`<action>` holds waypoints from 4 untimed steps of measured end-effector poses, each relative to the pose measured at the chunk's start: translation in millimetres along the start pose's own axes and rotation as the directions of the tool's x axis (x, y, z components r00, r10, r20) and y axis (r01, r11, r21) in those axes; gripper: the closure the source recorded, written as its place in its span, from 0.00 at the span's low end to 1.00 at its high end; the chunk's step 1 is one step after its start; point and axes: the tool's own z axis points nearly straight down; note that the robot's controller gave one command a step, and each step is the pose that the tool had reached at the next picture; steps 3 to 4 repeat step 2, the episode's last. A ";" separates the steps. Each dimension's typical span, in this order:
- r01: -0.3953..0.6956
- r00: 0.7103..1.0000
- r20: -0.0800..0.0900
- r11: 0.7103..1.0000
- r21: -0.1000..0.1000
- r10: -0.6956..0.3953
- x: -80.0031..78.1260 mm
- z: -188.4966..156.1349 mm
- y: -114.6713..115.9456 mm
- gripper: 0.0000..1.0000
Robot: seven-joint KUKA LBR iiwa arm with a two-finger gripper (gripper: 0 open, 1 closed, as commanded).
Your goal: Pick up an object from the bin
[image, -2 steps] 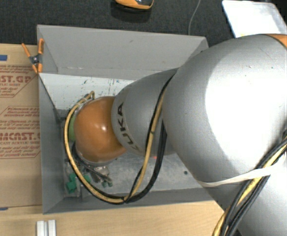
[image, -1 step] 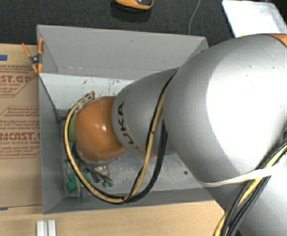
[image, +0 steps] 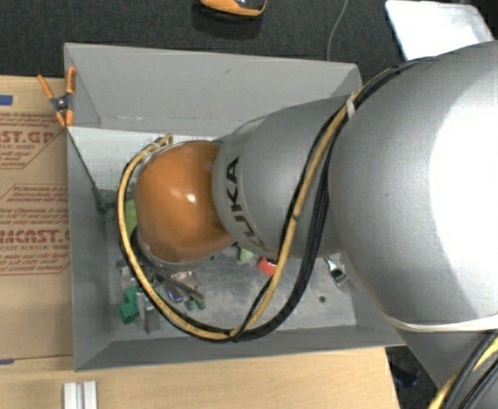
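We reach the arm (image: 385, 186) in from the right, wrist pointing down, so its orange cover (image: 176, 203) hides much of the bin (image: 215, 79) floor. The pincer (image: 170, 286) sits low under it, at the floor's left. We cannot tell whether it is spread or pressed together. A green piece (image: 130, 307) lies just beside it, with a red bit (image: 268, 267) and a metal bit (image: 334, 273) further right. We judge nothing picked yet.

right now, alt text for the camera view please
A big silver arm with an orange wrist cover reaches from the right into a grey bin, its gripper down near a green piece at the left; a red piece lies mid-bin.
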 end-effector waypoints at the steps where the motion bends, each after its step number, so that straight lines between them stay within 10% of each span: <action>1: 0.001 1.000 -0.008 1.000 0.002 -0.001 2.2 -37.9 0.1 1.00; 4: 0.001 1.000 -0.006 1.000 0.001 -0.001 1.1 -85.8 1.0 1.00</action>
